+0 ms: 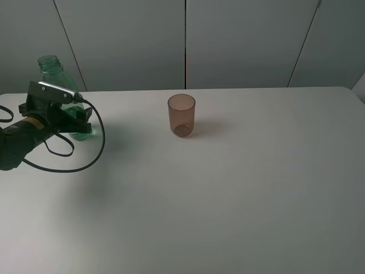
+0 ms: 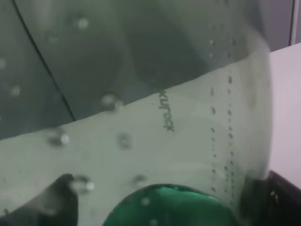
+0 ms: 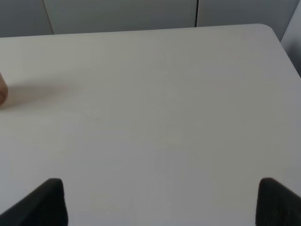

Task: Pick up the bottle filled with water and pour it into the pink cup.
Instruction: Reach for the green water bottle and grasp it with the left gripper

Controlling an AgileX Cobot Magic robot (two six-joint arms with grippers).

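Grey wall panels [image 1: 245, 40] close off the far side of your white table [image 1: 239, 200]. Near the far-left corner you have the green bottle [image 1: 52, 67] standing upright on the tabletop, with its threaded neck uncapped. Your left gripper [image 1: 78, 121] reaches in low around the bottle's lower body. Its jaws are spread as wide as they go, with the bottle between them. In the left wrist view the bottle's clear wall [image 2: 155, 117] fills almost everything you see, beaded with small droplets. One dark finger [image 2: 280, 200] shows at its flank, and you cannot tell whether the pads press the plastic. A black cable [image 1: 94, 154] loops from that arm across the table near the left edge. The pink cup [image 1: 181, 115] stands upright close to the far edge, about midway along it, well apart from the bottle and touching nothing. Your right gripper [image 3: 161, 202] is out of the high camera's view. Its own wrist view shows both fingertips held wide apart over bare tabletop, released, with nothing between them.
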